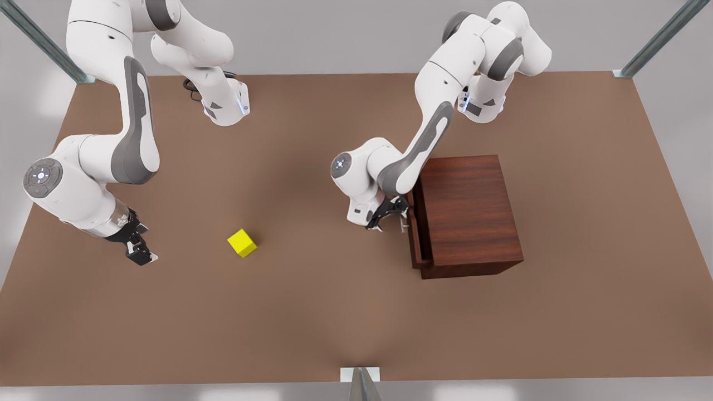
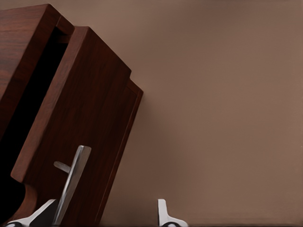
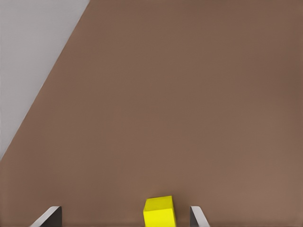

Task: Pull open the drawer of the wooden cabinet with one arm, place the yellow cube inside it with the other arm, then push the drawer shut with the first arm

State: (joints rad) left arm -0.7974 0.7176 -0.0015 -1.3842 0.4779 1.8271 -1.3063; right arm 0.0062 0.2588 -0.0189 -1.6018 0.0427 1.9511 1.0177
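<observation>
The wooden cabinet (image 1: 468, 211) (image 2: 23, 42) stands on the front view's right of the table. Its drawer (image 1: 414, 236) (image 2: 94, 109) sticks out a little, with a dark gap behind the front panel. My left gripper (image 1: 390, 220) (image 2: 104, 218) is open at the drawer front, and the silver bar handle (image 2: 71, 184) lies between its fingers, close to one fingertip (image 2: 45, 213). The yellow cube (image 1: 242, 243) (image 3: 159, 211) rests on the table at centre left. My right gripper (image 1: 139, 253) (image 3: 124, 220) hovers open to the front view's left of the cube, apart from it.
The brown table (image 1: 312, 312) stretches wide around the cube and in front of the cabinet. Metal frame posts (image 1: 361, 384) stand at the table's edges and corners. The grey floor (image 3: 28, 56) lies beyond the table edge.
</observation>
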